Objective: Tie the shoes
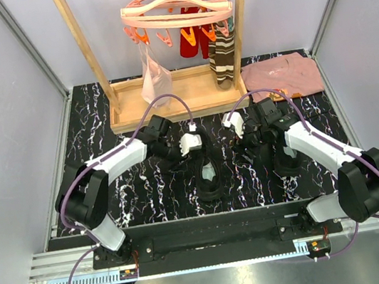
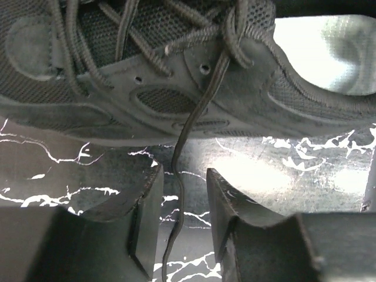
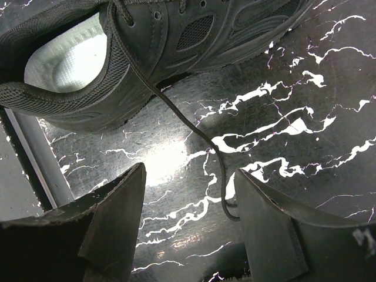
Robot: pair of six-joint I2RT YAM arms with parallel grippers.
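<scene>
- A black shoe (image 1: 207,174) lies mid-counter between the two arms, its pale insole showing.
- From the left wrist, a shoe's side fills the top of the view. A thin lace (image 2: 182,147) trails off it onto the black marbled counter (image 1: 147,192).
- The left pincer (image 2: 183,176) is spread, with that lace running loose between its fingers, unpinched.
- The right pincer (image 3: 189,173) is spread wide above the counter, with a lace end lying just beside one finger.

The top camera looks down from six o'clock over the whole table (image 1: 147,192). The left wrist camera faces three o'clock and the right faces nine, each close on a shoe (image 2: 176,88) and that table.
</scene>
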